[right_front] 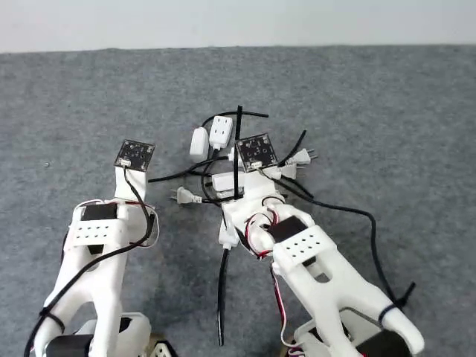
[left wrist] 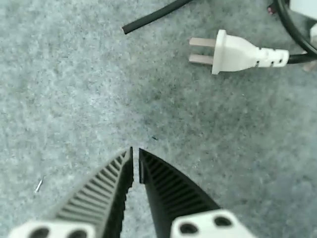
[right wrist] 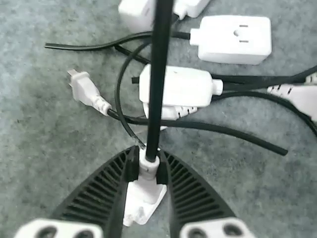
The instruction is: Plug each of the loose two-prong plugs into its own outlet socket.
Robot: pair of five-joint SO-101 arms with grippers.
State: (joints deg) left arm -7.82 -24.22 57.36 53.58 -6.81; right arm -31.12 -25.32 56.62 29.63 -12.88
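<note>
Right gripper (right wrist: 147, 151) clamped on white plug (right wrist: 143, 193) (black cord (right wrist: 159, 74) attached), left gripper (left wrist: 134, 151) closed near loose plug (left wrist: 233, 51).

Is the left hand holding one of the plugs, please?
No, the left hand is shut on nothing, and the nearest plug lies apart from it on the grey mat.

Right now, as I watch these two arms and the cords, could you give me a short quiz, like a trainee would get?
1. True or false: the left gripper holds a plug.
2. What does the right gripper clamp? A) a white plug on a black cord B) a spoon C) nothing
3. Fill in: the loose plug lying near the left gripper has ___ prongs.
Key: 1 false; 2 A; 3 two.
</note>
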